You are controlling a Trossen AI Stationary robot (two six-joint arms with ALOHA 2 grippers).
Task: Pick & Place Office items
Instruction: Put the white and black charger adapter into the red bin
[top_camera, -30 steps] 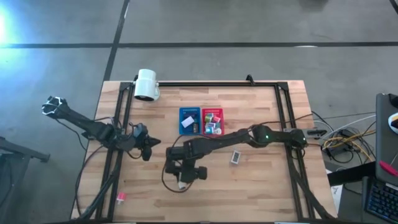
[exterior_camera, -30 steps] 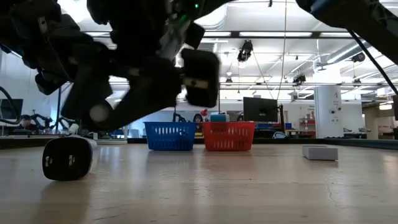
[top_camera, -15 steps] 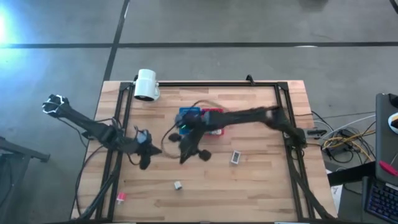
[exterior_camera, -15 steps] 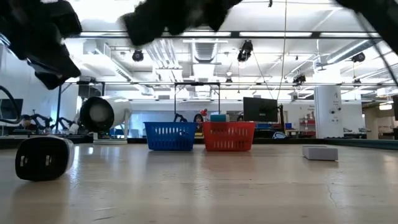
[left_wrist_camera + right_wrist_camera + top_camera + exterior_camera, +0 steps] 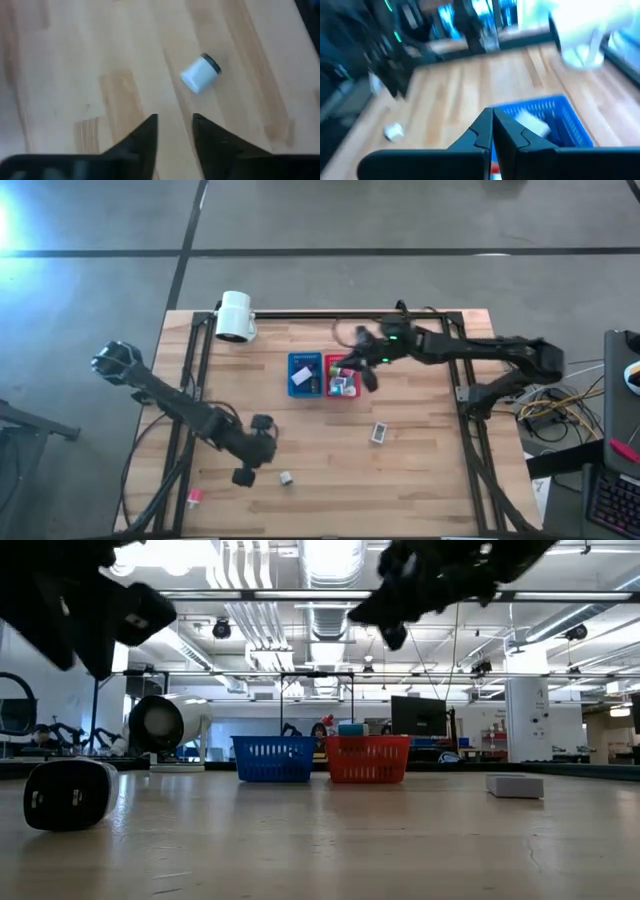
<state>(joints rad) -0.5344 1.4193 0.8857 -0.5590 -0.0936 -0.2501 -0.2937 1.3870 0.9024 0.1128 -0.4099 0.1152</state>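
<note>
A small white cylinder-shaped office item with a dark end [image 5: 200,74] lies on its side on the wood near the front [image 5: 286,477]; it also shows in the low view [image 5: 68,795]. My left gripper [image 5: 175,122] hovers open just beside it [image 5: 262,455], pointing steeply down, with nothing between its fingers. My right gripper [image 5: 492,125] is shut and empty, high above the red bin [image 5: 343,376]. The blue bin [image 5: 303,374] holds a white piece [image 5: 532,121]. A grey-white block [image 5: 379,432] and a pink piece [image 5: 195,496] rest flat on the table.
A large white lamp [image 5: 235,315] stands at the far left corner. The two bins stand side by side at the table's middle far part, the red one holding several small pieces. A black frame rail [image 5: 330,314] runs along the far edge, with cables beyond the right edge.
My right gripper has risen from the small white item near the front and swung toward the far edge to above the red bin, its wrist rolling. The item has shifted a little and lies bare on the table. My left gripper has moved toward the near edge, toward that item.
</note>
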